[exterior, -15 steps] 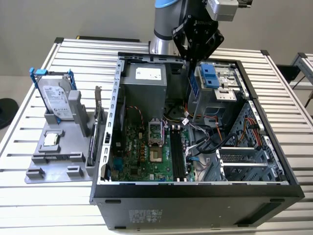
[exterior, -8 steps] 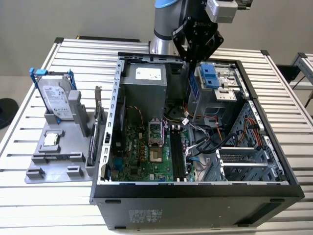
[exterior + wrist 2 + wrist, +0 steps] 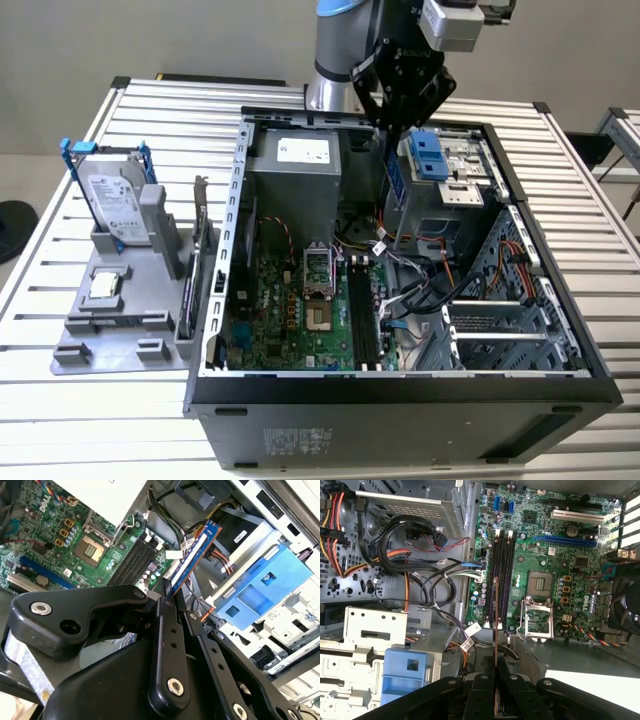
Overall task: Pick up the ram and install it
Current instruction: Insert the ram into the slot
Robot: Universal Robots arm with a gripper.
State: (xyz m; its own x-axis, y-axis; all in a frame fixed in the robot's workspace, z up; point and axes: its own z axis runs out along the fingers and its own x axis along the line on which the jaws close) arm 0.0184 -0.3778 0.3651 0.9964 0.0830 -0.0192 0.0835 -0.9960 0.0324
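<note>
One pincer (image 3: 172, 597), clamped on ram (image 3: 192, 555)

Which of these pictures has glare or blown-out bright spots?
In the first wrist view, a white patch near the black gripper is washed out; in the second wrist view, the silver power-supply box glares white, while the slim blue-labelled ram stick stays readable; the exterior view looks evenly lit.

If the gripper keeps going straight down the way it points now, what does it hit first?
Probably the memory slots on the motherboard: in the first wrist view the ram, clamped in the gripper, lines up along them. Depth is unclear; nearby cables sit just beside that line.
</note>
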